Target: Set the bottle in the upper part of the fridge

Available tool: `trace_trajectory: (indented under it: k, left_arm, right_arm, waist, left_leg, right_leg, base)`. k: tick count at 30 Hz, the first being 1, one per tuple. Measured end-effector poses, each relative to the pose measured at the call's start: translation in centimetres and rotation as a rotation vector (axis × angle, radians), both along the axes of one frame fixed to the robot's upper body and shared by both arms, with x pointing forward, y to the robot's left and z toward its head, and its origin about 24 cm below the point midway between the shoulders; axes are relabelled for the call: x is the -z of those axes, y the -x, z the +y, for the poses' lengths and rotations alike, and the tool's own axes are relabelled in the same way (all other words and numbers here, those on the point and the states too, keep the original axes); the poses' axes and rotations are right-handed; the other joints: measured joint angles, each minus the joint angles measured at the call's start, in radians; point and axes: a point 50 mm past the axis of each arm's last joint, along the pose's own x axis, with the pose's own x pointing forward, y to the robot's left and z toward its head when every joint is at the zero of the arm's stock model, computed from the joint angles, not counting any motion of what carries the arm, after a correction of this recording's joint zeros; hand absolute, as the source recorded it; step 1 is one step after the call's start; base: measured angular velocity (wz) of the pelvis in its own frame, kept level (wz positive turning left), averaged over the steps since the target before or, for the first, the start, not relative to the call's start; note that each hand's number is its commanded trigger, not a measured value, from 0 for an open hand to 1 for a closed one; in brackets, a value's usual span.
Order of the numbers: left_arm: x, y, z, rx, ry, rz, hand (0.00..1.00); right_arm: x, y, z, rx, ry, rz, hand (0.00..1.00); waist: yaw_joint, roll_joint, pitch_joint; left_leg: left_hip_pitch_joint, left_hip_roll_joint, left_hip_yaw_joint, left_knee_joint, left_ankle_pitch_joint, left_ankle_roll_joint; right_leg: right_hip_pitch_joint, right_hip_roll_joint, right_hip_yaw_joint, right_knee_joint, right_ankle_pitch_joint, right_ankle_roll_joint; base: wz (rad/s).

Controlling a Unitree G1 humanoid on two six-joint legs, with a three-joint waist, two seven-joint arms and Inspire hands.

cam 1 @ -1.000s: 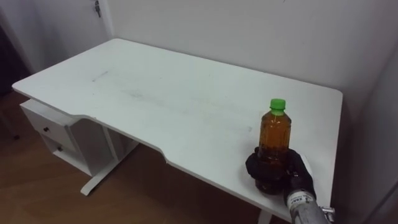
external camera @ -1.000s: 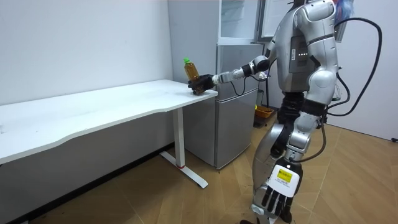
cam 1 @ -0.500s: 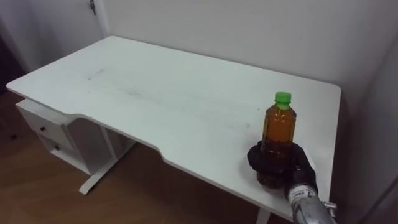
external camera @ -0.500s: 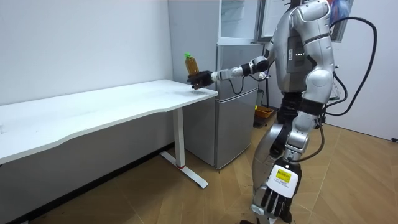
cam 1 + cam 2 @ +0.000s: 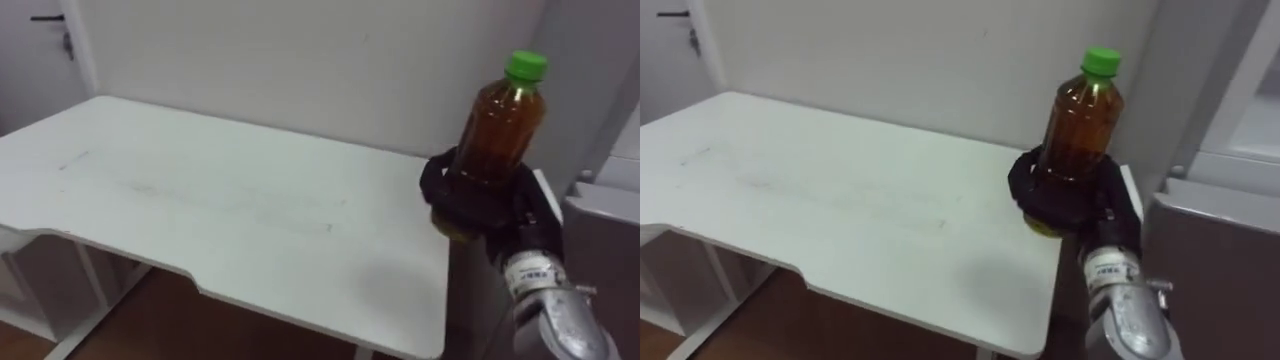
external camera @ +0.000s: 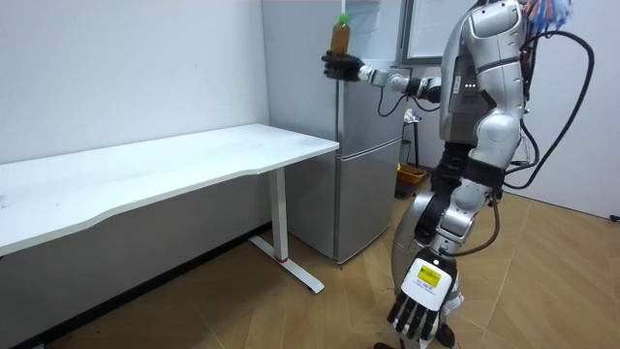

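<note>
White counter [image 5: 200,220] sits well below now that the right robot hand [image 5: 505,212], clenched round the amber bottle [image 5: 497,125], has lifted it toward the grey fridge [image 6: 368,145] (upper compartment still ahead), while the left robot hand [image 6: 418,312] hangs relaxed.

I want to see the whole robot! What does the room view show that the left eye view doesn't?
The room view adds the robot standing by the grey fridge, with its left hand hanging open. The left eye view adds a dark door handle beyond the table. Both share that white table and the right hand curled round the bottle, held up high.
</note>
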Motion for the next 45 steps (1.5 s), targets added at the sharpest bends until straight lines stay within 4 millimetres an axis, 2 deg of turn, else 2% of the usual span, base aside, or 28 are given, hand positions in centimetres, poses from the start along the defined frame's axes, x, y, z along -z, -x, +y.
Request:
trace_trajectory:
  k: [3,8,15,19,28,31,34,39,45]
  left_arm:
    - [0.0,0.5,0.4,-0.045,-0.007,0.004,0.00]
    - [0.0,1.8,0.5,-0.073,-0.008,0.032,0.00]
    - [-0.2,2.4,1.1,-0.127,-0.025,0.028,0.00]
    - [-0.3,2.4,1.2,-0.131,-0.035,0.025,0.00]
    - [-0.4,3.1,1.5,-0.156,-0.051,0.032,0.00]
    - [-0.5,3.3,1.8,-0.190,-0.060,0.027,0.00]
    - [-0.6,3.4,2.0,-0.201,-0.063,0.025,0.00]
    - [-0.6,3.3,2.1,-0.207,-0.065,0.024,0.00]
    - [-0.6,3.3,2.0,-0.207,-0.059,0.029,0.00]
  right_arm:
    - [-1.0,0.3,-0.6,0.015,0.001,-0.043,1.00]
    - [-2.2,0.7,-3.1,0.092,0.021,-0.080,1.00]
    - [-3.9,1.3,-5.2,0.171,0.033,-0.132,1.00]
    - [-5.0,1.7,-6.2,0.213,0.036,-0.171,1.00]
    - [-6.6,2.7,-9.2,0.344,0.016,-0.210,1.00]
    - [-7.0,3.1,-10.1,0.388,-0.010,-0.229,1.00]
    - [-7.3,3.5,-10.8,0.419,-0.033,-0.242,1.00]
    - [-7.4,3.6,-11.0,0.430,-0.045,-0.246,1.00]
    - [-7.2,3.4,-11.1,0.420,-0.066,-0.220,1.00]
  waist:
    - [-0.011,0.001,-0.0061]
    - [-0.035,-0.005,-0.0096]
    - [-0.087,-0.012,-0.0073]
    - [-0.099,-0.018,-0.0072]
    - [-0.137,-0.019,-0.0077]
    - [-0.146,-0.016,-0.0095]
    - [-0.144,-0.013,-0.0078]
    - [-0.149,-0.013,-0.0078]
    - [-0.150,-0.018,-0.0074]
  left_leg:
    - [0.037,0.002,0.011,-0.009,-0.002,-0.002]
    - [0.069,0.003,0.030,-0.023,-0.002,-0.002]
    - [0.111,0.009,0.054,-0.040,-0.006,-0.004]
    - [0.114,0.016,0.068,-0.039,-0.013,-0.009]
    - [0.131,0.021,0.076,-0.036,-0.020,-0.012]
    - [0.136,0.023,0.079,-0.028,-0.028,-0.013]
    - [0.149,0.026,0.093,-0.031,-0.032,-0.013]
    - [0.159,0.034,0.114,-0.031,-0.041,-0.019]
    - [0.164,0.038,0.118,-0.033,-0.047,-0.025]
  right_leg:
    - [0.032,0.006,0.016,-0.011,0.003,0.000]
    - [0.048,0.005,0.031,-0.010,0.002,0.001]
    - [0.076,0.011,0.055,-0.011,0.003,0.001]
    - [0.076,0.019,0.076,-0.011,0.003,0.001]
    - [0.092,0.023,0.079,-0.013,0.001,-0.001]
    - [0.098,0.025,0.081,-0.025,0.001,-0.001]
    - [0.104,0.028,0.095,-0.024,0.001,-0.002]
    - [0.106,0.036,0.111,-0.026,0.001,-0.003]
    - [0.109,0.040,0.113,-0.027,-0.005,-0.008]
  base:
    - [-0.13]
    - [-0.11]
    - [-0.11]
    - [-0.12]
    - [-0.01]
    - [-0.02]
    - [-0.14]
    - [-0.13]
    - [-0.02]
